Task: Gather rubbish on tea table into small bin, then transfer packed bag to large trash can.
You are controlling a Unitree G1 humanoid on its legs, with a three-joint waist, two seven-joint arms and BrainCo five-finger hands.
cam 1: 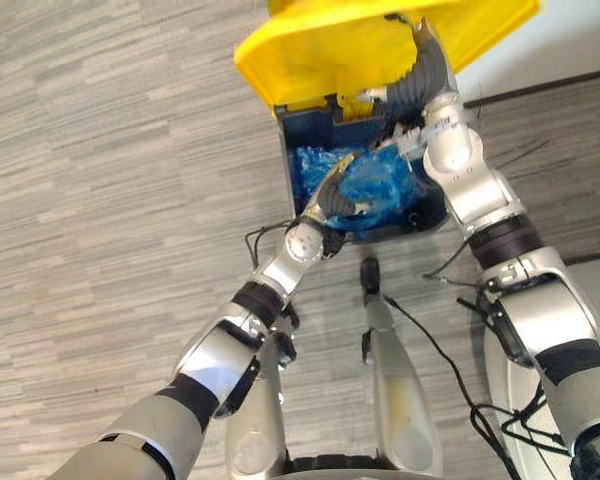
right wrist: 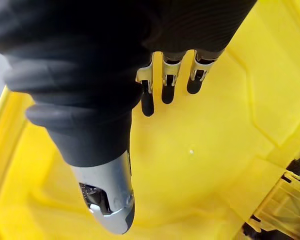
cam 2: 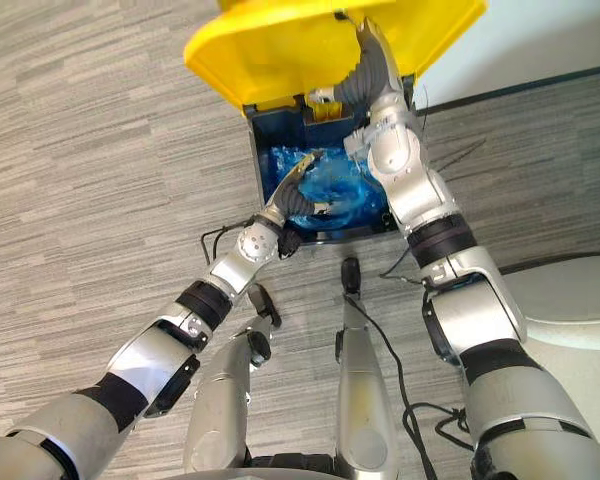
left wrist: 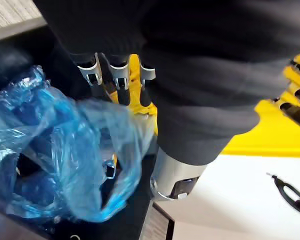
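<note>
Head cam shows the blue bag (cam 1: 380, 190) already sitting inside the big dark-blue trash can (cam 1: 293, 140). The left hand (cam 1: 335, 200) rests on it with loose, fairly straight fingers. The right wrist cam shows the right hand (right wrist: 163, 90) with flat, straight fingers pressed against the underside of the yellow lid (cam 1: 320, 50). Grey wood-look floor (cam 1: 100, 200), white wall (cam 1: 570, 50) behind.

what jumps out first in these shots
The big yellow lid, propped up by the right hand at the top of the eye views. Below it, the bright blue bag sits in the dark blue trash can, with the left hand on it.
</note>
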